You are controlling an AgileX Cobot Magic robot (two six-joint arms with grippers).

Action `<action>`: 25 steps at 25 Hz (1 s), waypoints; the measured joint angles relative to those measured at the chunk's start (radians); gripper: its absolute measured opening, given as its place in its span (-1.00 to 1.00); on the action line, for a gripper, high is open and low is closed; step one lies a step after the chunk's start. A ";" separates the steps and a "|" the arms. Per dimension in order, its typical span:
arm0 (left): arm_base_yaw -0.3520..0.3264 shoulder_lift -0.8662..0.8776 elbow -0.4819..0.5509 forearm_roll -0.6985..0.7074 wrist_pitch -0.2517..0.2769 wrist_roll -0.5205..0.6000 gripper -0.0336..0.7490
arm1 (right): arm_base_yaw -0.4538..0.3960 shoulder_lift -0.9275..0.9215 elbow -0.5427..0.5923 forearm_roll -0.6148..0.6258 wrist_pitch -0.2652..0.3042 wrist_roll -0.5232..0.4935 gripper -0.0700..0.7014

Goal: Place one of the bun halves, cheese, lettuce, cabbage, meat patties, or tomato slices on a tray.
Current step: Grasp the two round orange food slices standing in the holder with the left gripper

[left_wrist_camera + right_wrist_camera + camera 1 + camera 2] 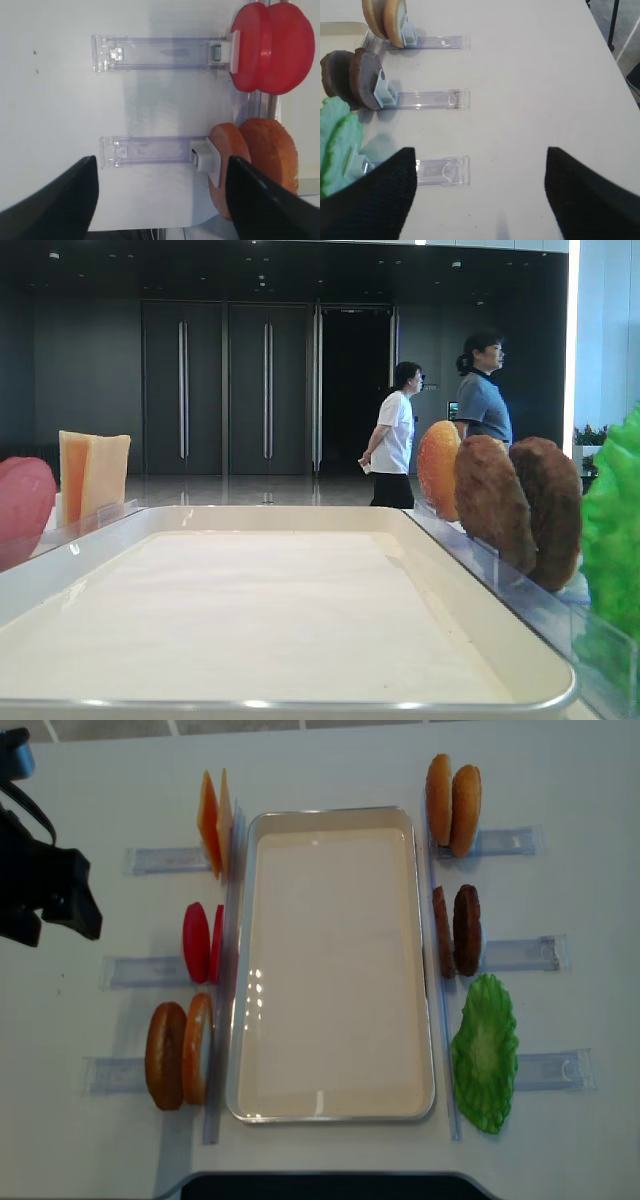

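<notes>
The table (pixel 330 770) carries the tray (pixel 420 950) at its middle, nothing lying in it, with cheese (pixel 214 823), tomato slices (pixel 201 942) and a bun pair (pixel 180 1053) standing in clear holders along its left rim, and buns (pixel 452 791), patties (pixel 458 930) and lettuce (pixel 485 1052) along its right. The left fingers (pixel 55 200) stand wide apart, gripping nothing, hovering over the table just short of the left bun pair (pixel 252 165) and tomato slices (pixel 272 47). The right fingers (pixel 590 195) are likewise spread and hold nothing, near the lettuce (pixel 340 142), with the patties (pixel 355 80) and buns (pixel 385 17) farther off.
</notes>
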 joint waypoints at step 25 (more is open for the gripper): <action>-0.484 0.008 0.000 0.036 -0.002 -0.487 0.61 | 0.000 0.000 0.000 0.000 0.000 0.000 0.57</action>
